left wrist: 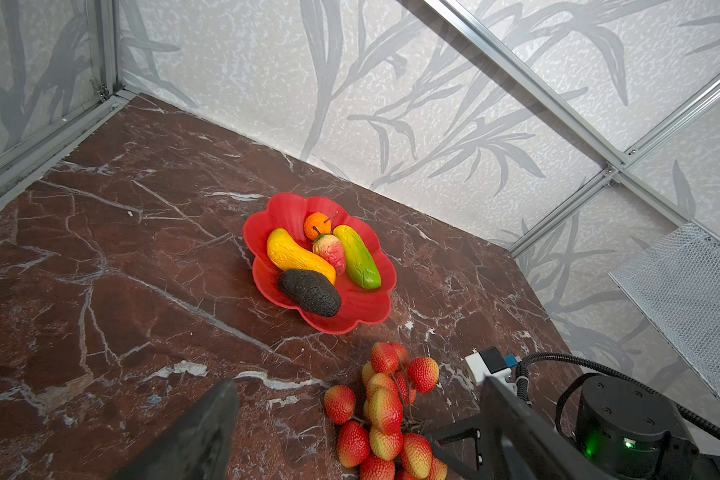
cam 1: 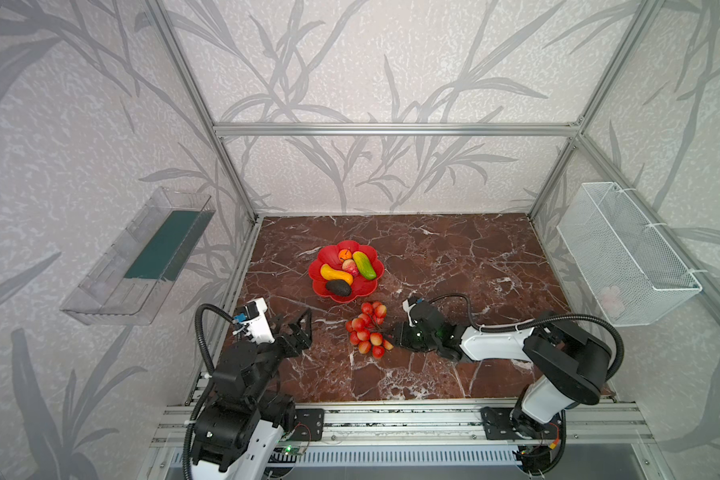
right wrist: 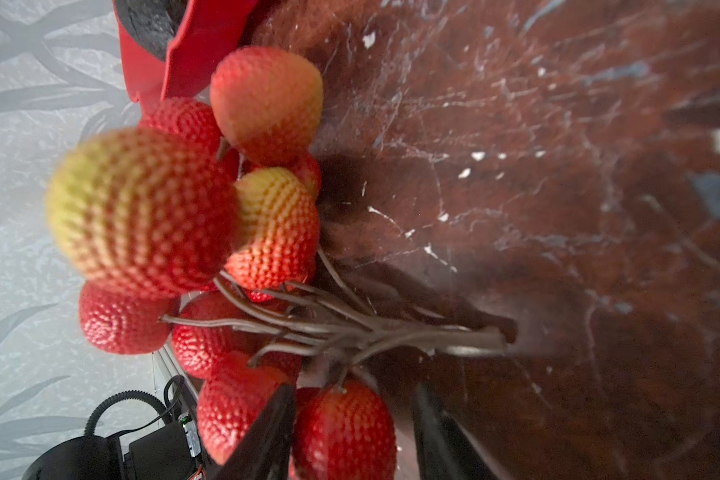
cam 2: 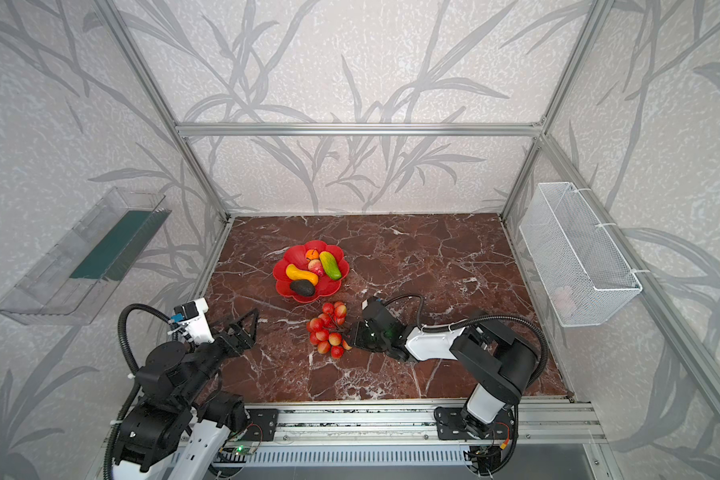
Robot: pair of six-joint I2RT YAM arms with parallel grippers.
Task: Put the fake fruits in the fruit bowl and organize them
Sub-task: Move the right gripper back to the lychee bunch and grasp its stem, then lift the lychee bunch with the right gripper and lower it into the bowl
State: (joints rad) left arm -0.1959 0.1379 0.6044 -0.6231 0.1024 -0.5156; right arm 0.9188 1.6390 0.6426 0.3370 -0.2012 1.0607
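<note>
With five fruits already lying in the shallow glossy red scalloped fruit bowl [cam 1: 323, 254], only the bumpy red-and-yellow plastic berry cluster on brown stems [cam 1: 366, 329] remains, on the worktop just beside the bowl. The right pincer [right wrist: 352, 432] straddles one berry, jaws part-closed; grip unconfirmed. Left pincer [cam 1: 304, 322] hangs wide, empty. Next, likely: secure hold, lift over rim. Red-brown veined marble worktop [cam 1: 454, 257]; leaf-patterned walls.

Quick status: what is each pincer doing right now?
Left pincer: open, holding nothing.
Right pincer: jaws around a fruit of the red fruit cluster; a firm grip cannot be told.
</note>
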